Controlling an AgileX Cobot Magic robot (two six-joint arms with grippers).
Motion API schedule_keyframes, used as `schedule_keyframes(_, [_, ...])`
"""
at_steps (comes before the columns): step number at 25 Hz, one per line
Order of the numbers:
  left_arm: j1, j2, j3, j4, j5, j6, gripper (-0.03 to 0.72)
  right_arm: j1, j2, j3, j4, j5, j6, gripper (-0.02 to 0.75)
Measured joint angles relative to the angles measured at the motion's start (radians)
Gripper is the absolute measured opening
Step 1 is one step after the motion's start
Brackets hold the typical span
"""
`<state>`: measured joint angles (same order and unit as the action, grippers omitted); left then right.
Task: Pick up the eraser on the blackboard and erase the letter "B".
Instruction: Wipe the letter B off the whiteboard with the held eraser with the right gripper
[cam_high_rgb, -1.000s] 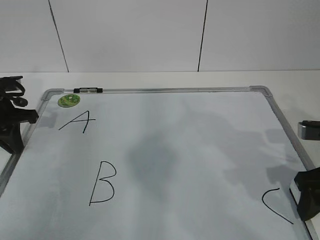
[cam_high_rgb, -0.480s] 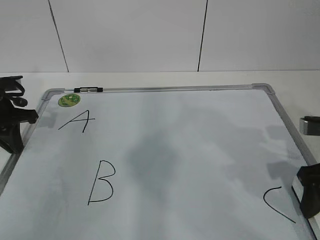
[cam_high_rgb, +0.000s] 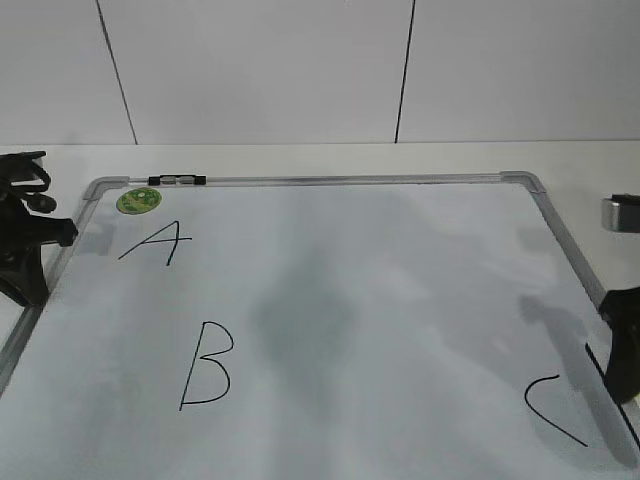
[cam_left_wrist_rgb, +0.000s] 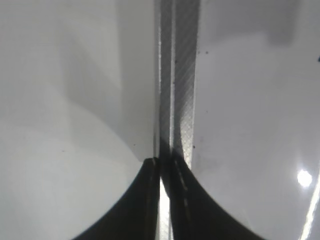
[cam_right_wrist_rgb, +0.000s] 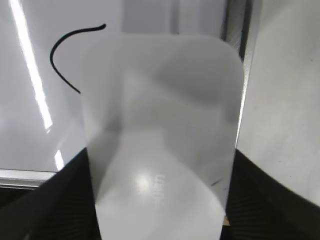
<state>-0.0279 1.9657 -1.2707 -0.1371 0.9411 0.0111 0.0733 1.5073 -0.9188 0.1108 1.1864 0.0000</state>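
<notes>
The blackboard (cam_high_rgb: 400, 260) is a white board with a grey frame, lying flat on the table. The black letter "B" (cam_high_rgb: 205, 365) is drawn at its lower left. In the right wrist view the white eraser (cam_right_wrist_rgb: 160, 110) fills the space between my right gripper's (cam_right_wrist_rgb: 160, 167) jaws, which are shut on its sides, over the board's right frame (cam_right_wrist_rgb: 235, 20). In the exterior view my right gripper (cam_high_rgb: 622, 380) is at the board's lower right edge, and the eraser is hard to make out there. My left gripper (cam_high_rgb: 25, 290) is shut and empty over the board's left frame (cam_left_wrist_rgb: 175, 75).
A black "A" (cam_high_rgb: 155, 243) is above the "B" and a black "C" (cam_high_rgb: 550, 410) is by my right gripper, also in the right wrist view (cam_right_wrist_rgb: 65, 50). A green sticker (cam_high_rgb: 138, 201) and a small marker (cam_high_rgb: 177, 180) are at the top left. The grey thing off the board's right side is part of my right gripper.
My right gripper has shifted a little right and up at the board's lower right edge, and its shadow on the board has moved. The left arm has not moved.
</notes>
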Motion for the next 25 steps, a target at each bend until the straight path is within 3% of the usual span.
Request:
schedule_keyframes(5, [0.0, 0.0, 0.0, 0.0, 0.0, 0.0, 0.032, 0.025, 0.0, -0.093, 0.008, 0.015, 0.019, 0.545])
schedule_keyframes(9, [0.0, 0.0, 0.0, 0.0, 0.001, 0.0, 0.032, 0.167, 0.022, -0.205, -0.066, 0.024, 0.121, 0.545])
schedule_keyframes(15, [0.0, 0.0, 0.0, -0.001, 0.009, 0.0, 0.032, 0.403, 0.163, -0.388, -0.086, 0.03, 0.206, 0.544])
schedule_keyframes(25, [0.0, 0.0, 0.0, -0.004, 0.015, 0.0, 0.032, 0.589, 0.476, -0.708, -0.086, 0.032, 0.217, 0.544])
